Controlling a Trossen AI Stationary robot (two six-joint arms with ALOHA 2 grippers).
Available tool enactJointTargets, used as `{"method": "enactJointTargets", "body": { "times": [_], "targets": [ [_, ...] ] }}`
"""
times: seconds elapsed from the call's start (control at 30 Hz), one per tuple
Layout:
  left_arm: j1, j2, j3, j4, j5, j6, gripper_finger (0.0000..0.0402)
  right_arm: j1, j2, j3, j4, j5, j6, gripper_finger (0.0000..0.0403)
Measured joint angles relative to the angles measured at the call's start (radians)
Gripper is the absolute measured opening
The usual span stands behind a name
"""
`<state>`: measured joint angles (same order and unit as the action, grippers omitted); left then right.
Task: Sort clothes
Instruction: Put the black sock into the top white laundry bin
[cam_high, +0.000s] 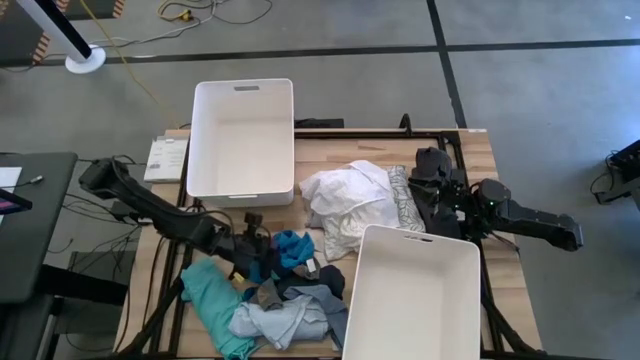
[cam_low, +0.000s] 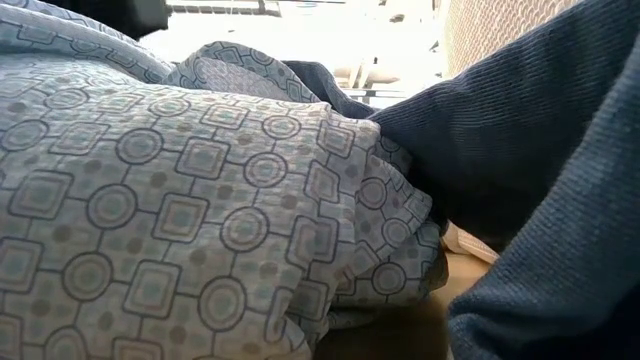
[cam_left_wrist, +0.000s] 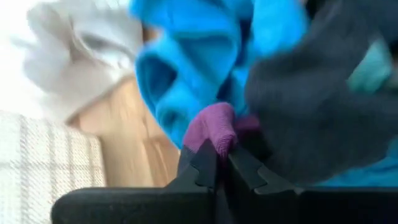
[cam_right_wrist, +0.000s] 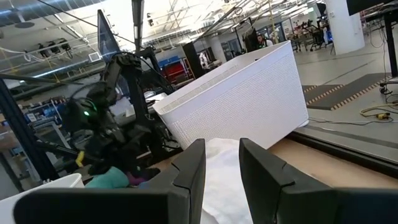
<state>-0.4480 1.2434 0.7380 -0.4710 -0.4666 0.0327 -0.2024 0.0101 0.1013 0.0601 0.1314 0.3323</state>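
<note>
The clothes lie in two heaps on the wooden table. A blue garment (cam_high: 291, 248), a teal one (cam_high: 208, 298), a pale blue one (cam_high: 278, 320) and dark grey ones (cam_high: 312, 282) lie near the front. White clothes (cam_high: 345, 205) and a grey-white patterned piece (cam_high: 400, 195) lie mid-table. My left gripper (cam_high: 254, 258) is at the blue garment's left edge, shut on a purple cloth. My right gripper (cam_right_wrist: 221, 146) hovers open at the table's right, beside the white clothes, with nothing between its fingers. My left gripper pinches the purple cloth between its two fingertips (cam_left_wrist: 202, 165). It comes slanting down from the table's left. The blue cloth (cam_left_wrist: 186, 68) bunches just beyond the fingers, with dark grey cloth (cam_left_wrist: 311, 106) against it. Whether it is lifted clear I cannot tell.
One white bin (cam_high: 242, 140) stands at the far left of the table, another (cam_high: 415, 295) at the near right. A white booklet (cam_high: 165, 158) lies left of the far bin. Patterned cloth (cam_low: 180, 200) and dark cloth (cam_low: 520, 150) fill the low view.
</note>
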Motion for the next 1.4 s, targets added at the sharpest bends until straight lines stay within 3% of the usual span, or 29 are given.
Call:
{"method": "enactJointTargets", "body": {
  "times": [0.43,0.8,1.03,1.23,1.4],
  "targets": [
    [-0.079,0.0,0.389,-0.434,-0.253,0.044,0.0001,0.0,0.0,0.0,-0.028,-0.001,0.002,0.0116],
    [-0.095,-0.001,0.676,-0.562,-0.489,0.199,0.0001,0.039,0.0,0.0,-0.071,-0.002,0.007,0.0116],
    [-0.054,-0.012,0.797,-0.593,-0.627,0.281,0.0001,0.097,0.0,0.0,-0.052,-0.003,0.002,0.0116],
    [0.05,-0.058,0.813,-0.588,-0.658,0.322,0.0001,0.135,0.0,0.0,-0.039,-0.002,-0.001,0.0116],
    [0.168,-0.096,0.813,-0.588,-0.553,0.312,0.0001,0.162,0.0,0.0,-0.021,-0.002,-0.002,0.0116]
  ]
}}
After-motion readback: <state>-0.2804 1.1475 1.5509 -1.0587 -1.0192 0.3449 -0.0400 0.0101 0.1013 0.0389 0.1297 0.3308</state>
